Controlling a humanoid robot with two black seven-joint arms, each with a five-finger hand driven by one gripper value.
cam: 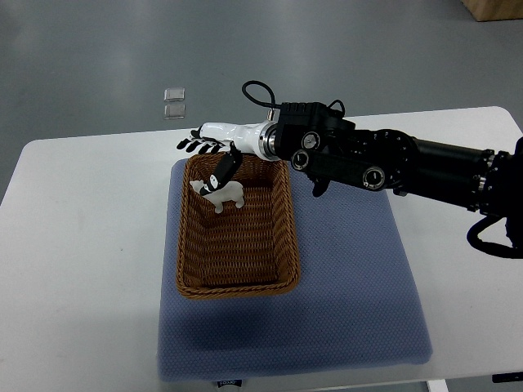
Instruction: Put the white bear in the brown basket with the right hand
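Note:
The white bear [223,194] lies inside the brown wicker basket [282,245], near its far end. My right hand [206,147], white with black fingertips, hovers over the basket's far rim. Its arm reaches in from the right edge. The fingers [193,146] stretch out flat to the left and hold nothing. The black thumb [228,166] points down at the bear's head; I cannot tell whether it touches. My left arm does not show.
The basket stands on a blue mat [351,278] on a white table [82,245]. Two small clear squares [174,102] lie on the grey floor beyond the table. A cardboard box corner [494,8] shows at the top right.

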